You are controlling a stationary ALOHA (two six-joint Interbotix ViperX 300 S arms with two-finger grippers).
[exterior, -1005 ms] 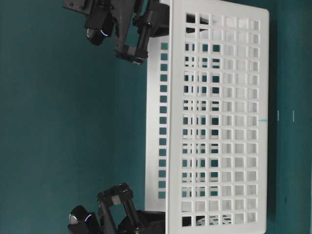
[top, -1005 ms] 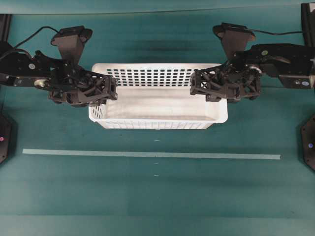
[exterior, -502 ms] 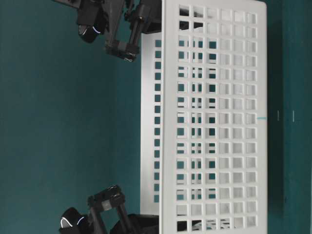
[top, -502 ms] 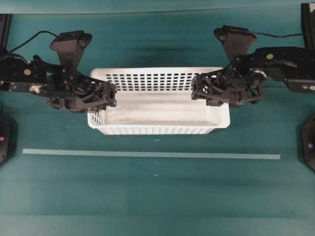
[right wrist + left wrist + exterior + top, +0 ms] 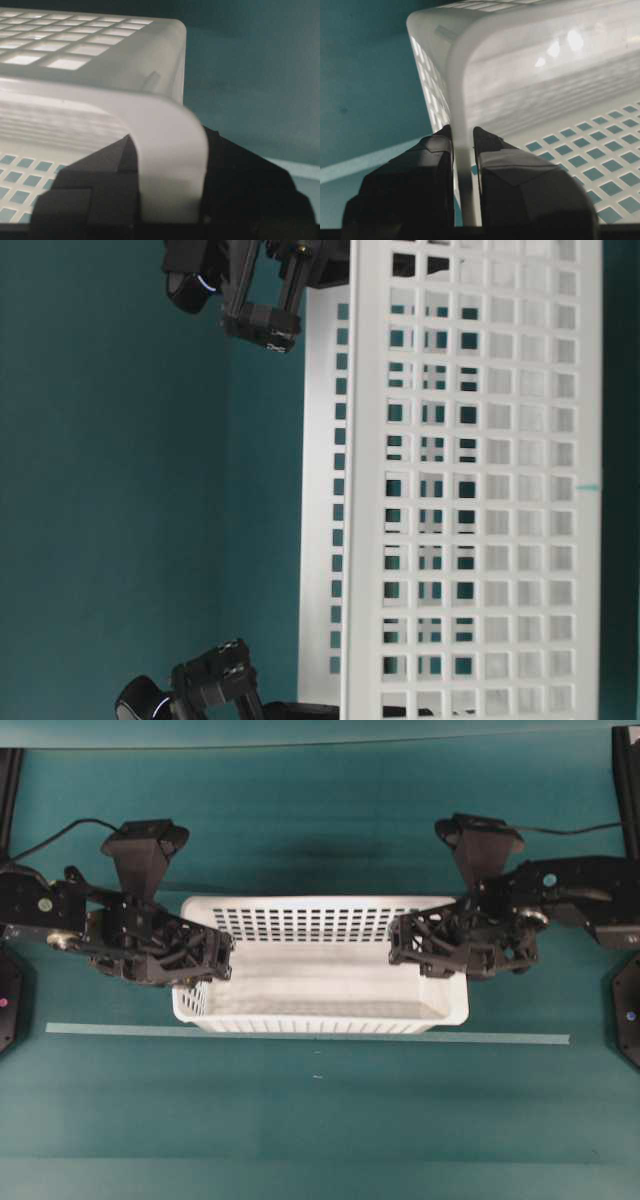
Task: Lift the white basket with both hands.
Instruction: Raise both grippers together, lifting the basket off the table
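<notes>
The white basket (image 5: 320, 975) hangs between my two grippers above the teal table, long side across the overhead view. My left gripper (image 5: 215, 960) is shut on the rim of its left short wall; in the left wrist view the jaws (image 5: 461, 132) pinch the rim (image 5: 462, 75) from both sides. My right gripper (image 5: 405, 945) is shut on the rim of the right short wall; in the right wrist view the fingers (image 5: 169, 135) clamp the rolled rim (image 5: 100, 65). The table-level view shows the slotted wall (image 5: 470, 490) off the surface. The basket is empty.
A pale tape line (image 5: 120, 1029) runs across the table under the basket's front edge. Black arm bases stand at the far left (image 5: 8, 1000) and far right (image 5: 628, 1020) edges.
Both grippers moved toward the table's front with the basket held between them. The basket looks larger from overhead, so it has risen, and its front edge now reaches the tape line.
</notes>
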